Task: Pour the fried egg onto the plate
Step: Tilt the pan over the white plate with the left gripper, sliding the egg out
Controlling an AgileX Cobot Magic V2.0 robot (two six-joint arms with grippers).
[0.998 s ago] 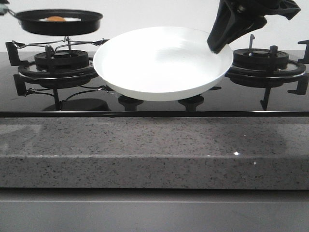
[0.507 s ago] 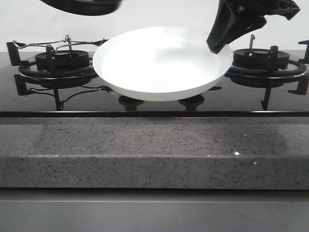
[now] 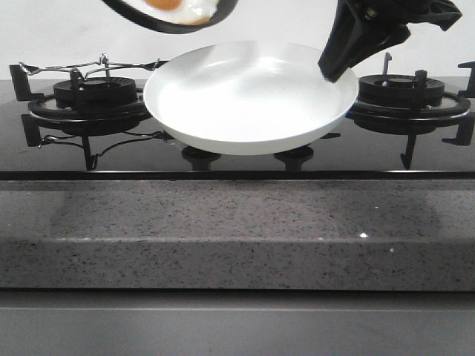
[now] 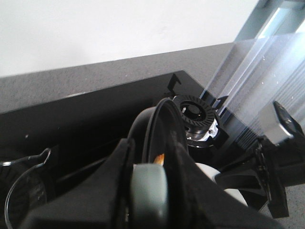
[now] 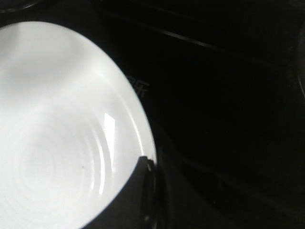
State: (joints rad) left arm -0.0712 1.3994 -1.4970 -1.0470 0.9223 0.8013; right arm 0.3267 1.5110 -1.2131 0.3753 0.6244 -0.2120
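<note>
The fried egg [image 3: 187, 7], pale with an orange yolk, lies in a black frying pan [image 3: 159, 21] tilted high above the plate's left rim. The white plate [image 3: 249, 100] hangs over the hob, and my right gripper [image 3: 332, 68] is shut on its right rim. In the right wrist view a dark finger [image 5: 138, 191] overlaps the plate [image 5: 57, 124] at its edge. My left gripper [image 4: 150, 191] is shut on the pan's grey handle [image 4: 148, 183]. The pan [image 4: 167, 121] shows edge-on there, with a sliver of yolk [image 4: 160, 157]. The left gripper is outside the front view.
A black glass hob carries a left burner [image 3: 93, 96] with its grate and a right burner [image 3: 412, 95]. Two knobs [image 3: 200, 157] sit under the plate. A speckled grey counter edge [image 3: 237, 230] runs along the front. The right arm [image 4: 281, 160] stands well to the right of the pan.
The pan has risen from above the left burner, moved right toward the plate and tilted, so the egg now faces the camera. The plate and right gripper have stayed still.
</note>
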